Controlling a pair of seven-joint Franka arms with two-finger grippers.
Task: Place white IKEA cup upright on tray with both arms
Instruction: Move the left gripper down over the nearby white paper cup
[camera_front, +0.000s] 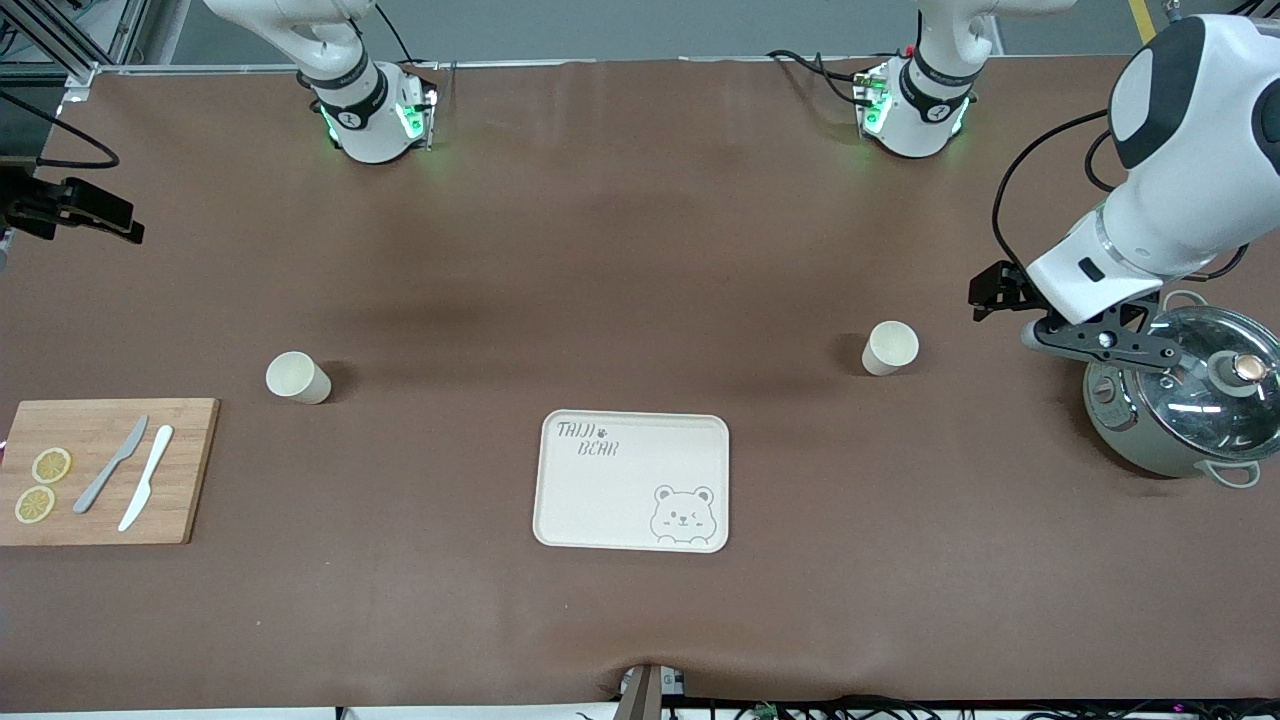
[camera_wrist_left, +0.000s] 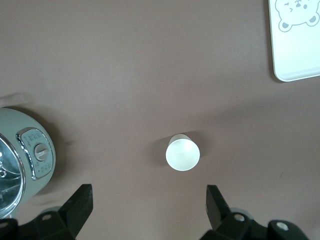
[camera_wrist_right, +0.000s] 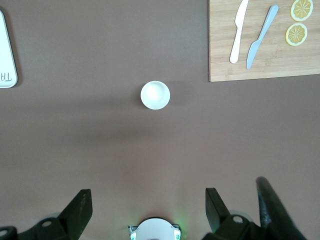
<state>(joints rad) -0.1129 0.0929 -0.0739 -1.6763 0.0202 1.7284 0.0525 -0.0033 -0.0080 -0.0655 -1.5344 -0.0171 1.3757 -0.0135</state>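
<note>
At the right arm's end of the bench (camera_front: 640, 250): wooden cutting board (camera_front: 190, 470) with lemon slices (camera_front: 51, 465), grey knife (camera_front: 110, 465) and white knife (camera_front: 146, 490). Just beside it, slightly farther from the front camera: first cup (camera_front: 297, 378), upright, on bare bench. High above it: right gripper (camera_wrist_right: 148, 197), fingers (camera_wrist_right: 80, 207) spread and released, cup centred ahead of the gap, well apart, untouched. Mid-bench, nearer the camera: tray (camera_front: 600, 500), nothing on it. Toward the left arm's end: second cup (camera_front: 889, 348), upright, off the tray. Above it, by the lidded pot (camera_front: 1130, 430): left gripper (camera_wrist_left: 148, 195), fingers (camera_wrist_left: 80, 205) wide and released, cup ahead of the gap, no contact.
</note>
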